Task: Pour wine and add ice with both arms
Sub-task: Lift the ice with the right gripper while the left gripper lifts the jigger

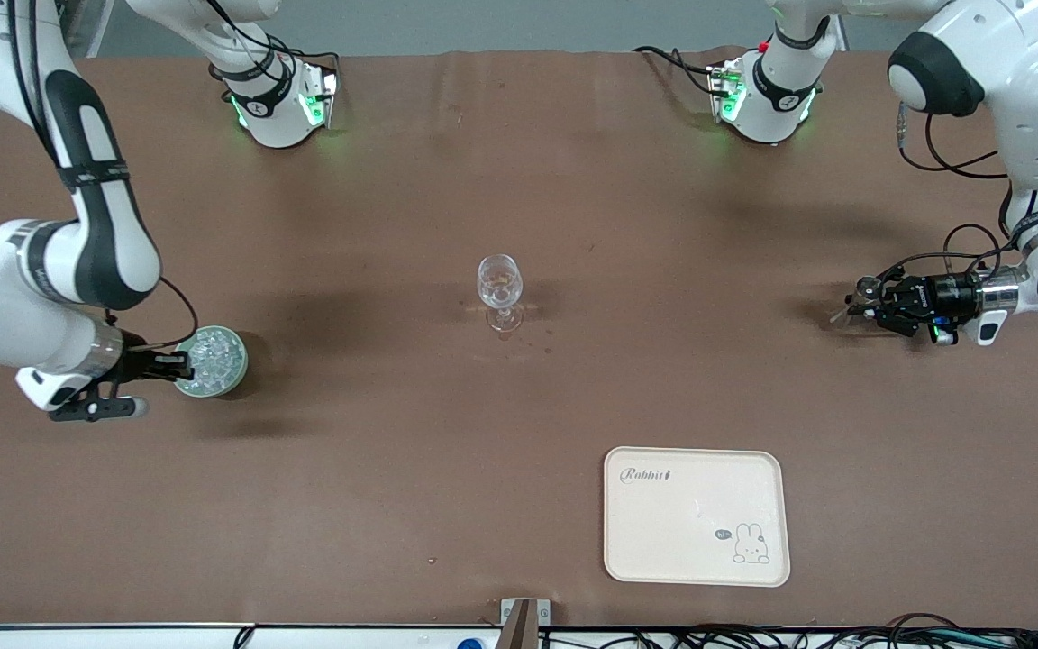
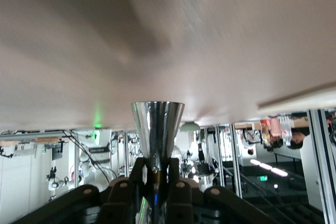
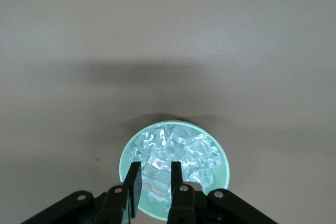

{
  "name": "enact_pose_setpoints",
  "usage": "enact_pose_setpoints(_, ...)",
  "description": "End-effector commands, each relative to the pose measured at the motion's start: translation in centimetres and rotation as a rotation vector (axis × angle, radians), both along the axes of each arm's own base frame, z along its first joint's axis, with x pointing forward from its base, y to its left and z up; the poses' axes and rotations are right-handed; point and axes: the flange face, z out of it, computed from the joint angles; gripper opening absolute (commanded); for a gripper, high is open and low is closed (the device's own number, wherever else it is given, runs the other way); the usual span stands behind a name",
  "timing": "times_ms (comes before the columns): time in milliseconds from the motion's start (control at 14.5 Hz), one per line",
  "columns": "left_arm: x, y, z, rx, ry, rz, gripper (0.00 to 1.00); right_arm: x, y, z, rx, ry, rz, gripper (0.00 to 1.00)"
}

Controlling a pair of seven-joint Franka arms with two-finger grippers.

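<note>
Nearest the front camera lies a cream rectangular tray (image 1: 696,516) with rounded corners and a printed rabbit, flat on the brown table cover (image 1: 393,469), close to the table's near edge and toward the left arm's end. Wide bare cover lies all around it.

Farther back, near the table's middle, a clear stemmed wine glass (image 1: 500,291) stands upright and alone, well apart from everything else.

Toward the right arm's end, a pale green round bowl (image 1: 212,361) sits on the cover, heaped with the ice (image 3: 173,156), small glassy whitish chunks. The right gripper (image 3: 153,182) reaches down from above, its black fingers close together and clamped on the bowl's rim.

Toward the left arm's end, the left gripper (image 1: 863,305) hangs low over bare cover, its fingers pinched on the narrow stem of a shiny metal funnel-shaped cup (image 2: 157,128), which flares out from the fingertips.

Both arm bases stand along the table's farthest edge.
</note>
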Motion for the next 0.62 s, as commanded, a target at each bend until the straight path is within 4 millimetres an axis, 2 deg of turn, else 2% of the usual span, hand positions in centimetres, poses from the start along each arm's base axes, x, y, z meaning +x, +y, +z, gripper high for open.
enact_pose_setpoints(0,1.9,-2.7,4.6,-0.044,-0.004,-0.003,0.0,0.8,-1.1,5.0,0.027,-0.004,-0.015,0.01)
enact_pose_setpoints(138,3.3,-6.1,6.9,-0.078,-0.011,-0.035,0.0,1.0,-2.3,9.0,0.021,-0.038,-0.032,0.01)
enact_pose_setpoints(275,4.1,-9.0,9.0,-0.087,0.003,-0.048,0.0,0.8,-2.5,12.9,0.02,-0.072,-0.056,0.01)
enact_pose_setpoints(551,6.9,-17.5,13.1,-0.067,0.076,-0.095,0.0,-1.4,-3.6,19.5,0.023,-0.085,-0.113,0.01)
